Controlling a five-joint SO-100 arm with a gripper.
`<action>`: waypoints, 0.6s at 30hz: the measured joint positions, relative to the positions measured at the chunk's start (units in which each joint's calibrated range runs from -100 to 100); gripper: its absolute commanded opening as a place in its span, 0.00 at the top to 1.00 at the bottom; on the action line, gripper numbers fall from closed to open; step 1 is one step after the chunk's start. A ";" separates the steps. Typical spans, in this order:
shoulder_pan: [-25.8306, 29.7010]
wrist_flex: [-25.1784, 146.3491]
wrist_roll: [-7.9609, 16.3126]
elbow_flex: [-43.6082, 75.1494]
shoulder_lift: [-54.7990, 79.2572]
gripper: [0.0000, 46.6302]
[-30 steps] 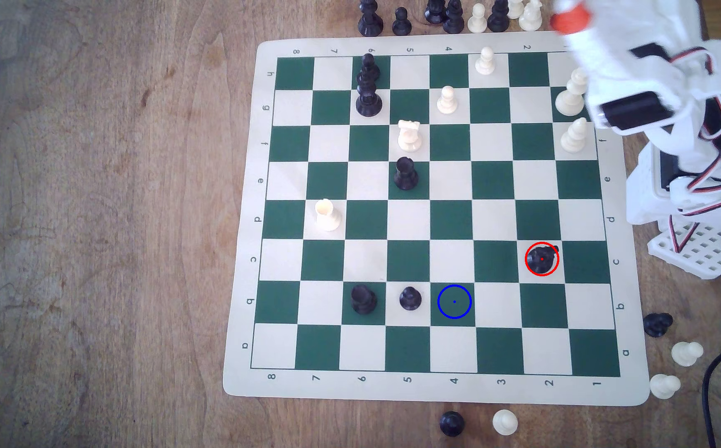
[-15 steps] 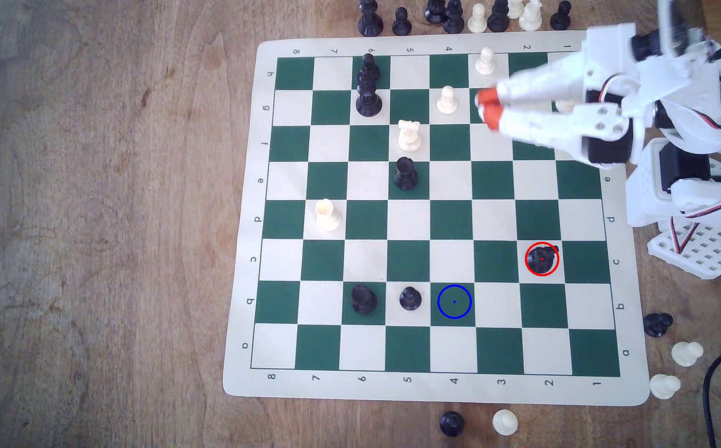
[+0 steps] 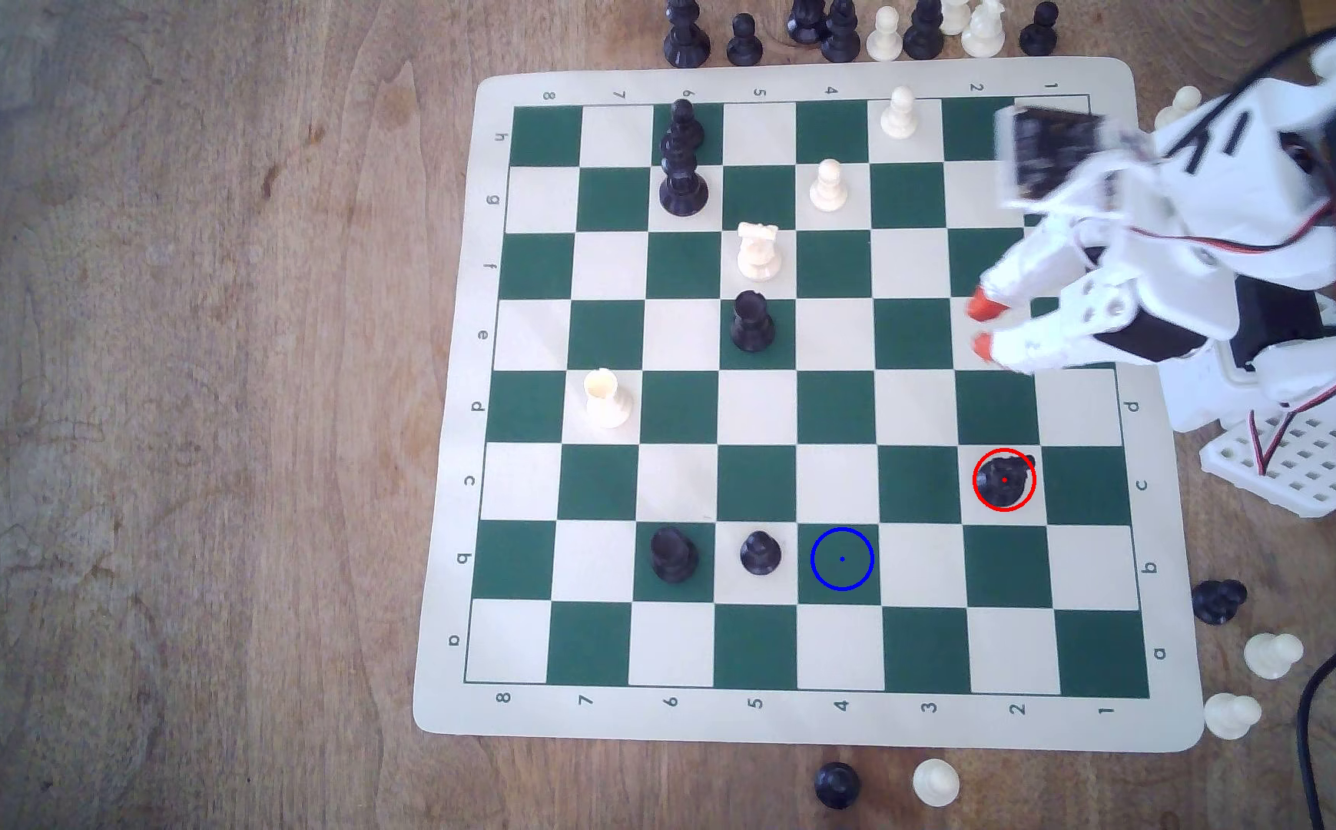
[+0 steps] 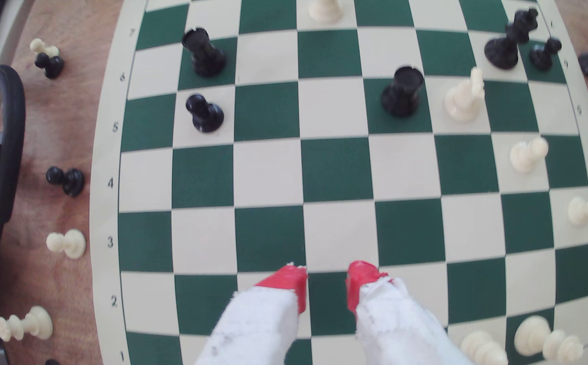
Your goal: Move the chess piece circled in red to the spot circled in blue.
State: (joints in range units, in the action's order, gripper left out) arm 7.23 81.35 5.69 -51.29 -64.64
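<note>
The chess piece, a small black knight [image 3: 1004,479], stands in the red circle on a cream square near the exterior view's right side of the board. The spot [image 3: 842,559] is a dark green square ringed in blue, two columns to the left and one row below, with nothing on it. My gripper [image 3: 984,326] hovers about two squares above the knight in the exterior view. It is open, its red fingertips [image 3: 988,306] a little apart. In the wrist view the gripper [image 4: 327,284] has bare board between its fingers.
A black pawn [image 3: 760,553] stands on the square just left of the spot, with a black rook [image 3: 673,555] beyond it. Another black rook [image 3: 751,321] and a white rook [image 3: 758,251] stand mid-board. Loose pieces [image 3: 1217,600] and a black cable [image 3: 1319,694] lie off the board's lower right.
The gripper swung out from the upper right corner over the board, then came down and to the right in the exterior view, nearer the knight. Its fingertips now stand slightly wider apart. No piece moved.
</note>
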 measured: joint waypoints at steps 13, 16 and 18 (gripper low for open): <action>3.91 1.83 3.13 1.45 15.08 0.69; 4.42 0.80 3.47 0.90 15.33 0.64; 5.16 -0.32 3.52 -0.90 15.42 0.63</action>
State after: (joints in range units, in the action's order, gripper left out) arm 12.39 81.04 9.21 -52.19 -49.22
